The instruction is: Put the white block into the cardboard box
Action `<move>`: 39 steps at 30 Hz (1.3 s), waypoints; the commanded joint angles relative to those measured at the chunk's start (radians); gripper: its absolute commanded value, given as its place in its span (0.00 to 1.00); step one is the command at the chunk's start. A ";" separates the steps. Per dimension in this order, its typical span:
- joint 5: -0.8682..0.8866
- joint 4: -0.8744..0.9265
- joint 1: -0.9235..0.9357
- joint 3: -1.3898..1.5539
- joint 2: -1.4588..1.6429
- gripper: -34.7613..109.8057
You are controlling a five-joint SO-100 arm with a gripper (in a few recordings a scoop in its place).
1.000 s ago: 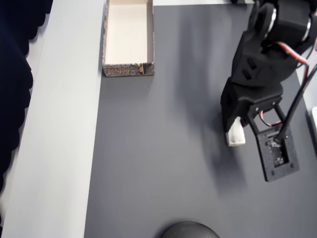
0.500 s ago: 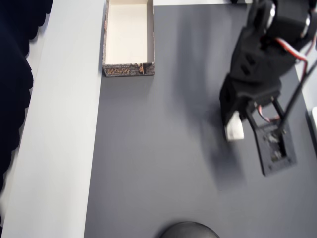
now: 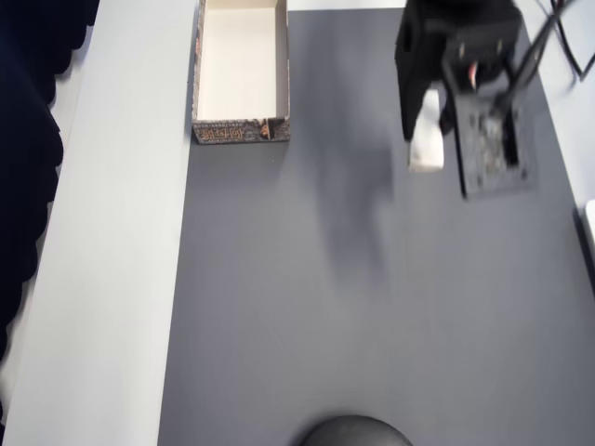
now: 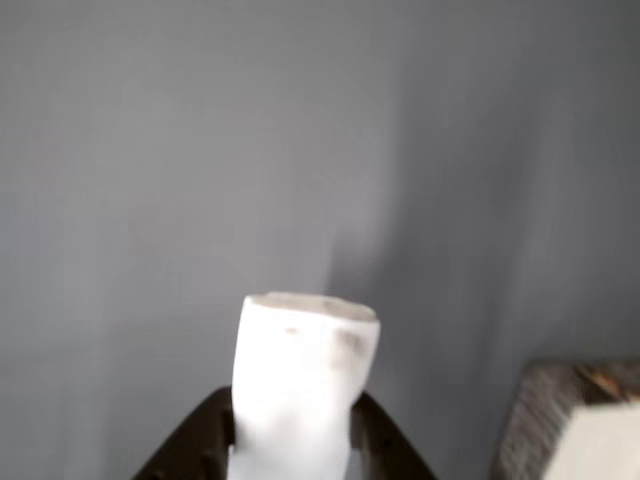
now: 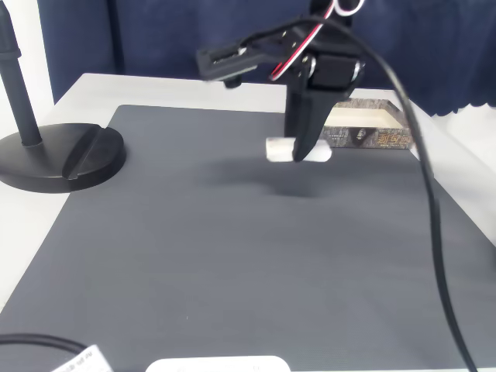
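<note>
The dark grey rectangular mat lies bare between the black two-finger gripper (small white block clamped in it, off the surface) and the shallow open-top cardboard box at the mat's far edge. A round black stand base sits well off by another corner.

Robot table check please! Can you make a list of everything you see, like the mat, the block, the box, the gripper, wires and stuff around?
Surface: dark grey mat on a white table.
Job's things: white block lifted above the mat; cardboard box holds nothing, near the mat's corner.
Clutter: black round stand base beside the mat.
Gripper: gripper shut on the block, short of the box.
Cables: black cable hanging from the arm; red-white wires on top.
Surroundings: dark blue curtain behind.
</note>
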 commanded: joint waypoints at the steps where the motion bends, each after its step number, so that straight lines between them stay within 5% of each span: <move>1: 0.000 0.031 0.064 0.014 0.161 0.23; 12: 0.129 0.074 0.325 0.087 0.328 0.23; 39: 0.543 -0.101 0.721 -0.253 -0.138 0.23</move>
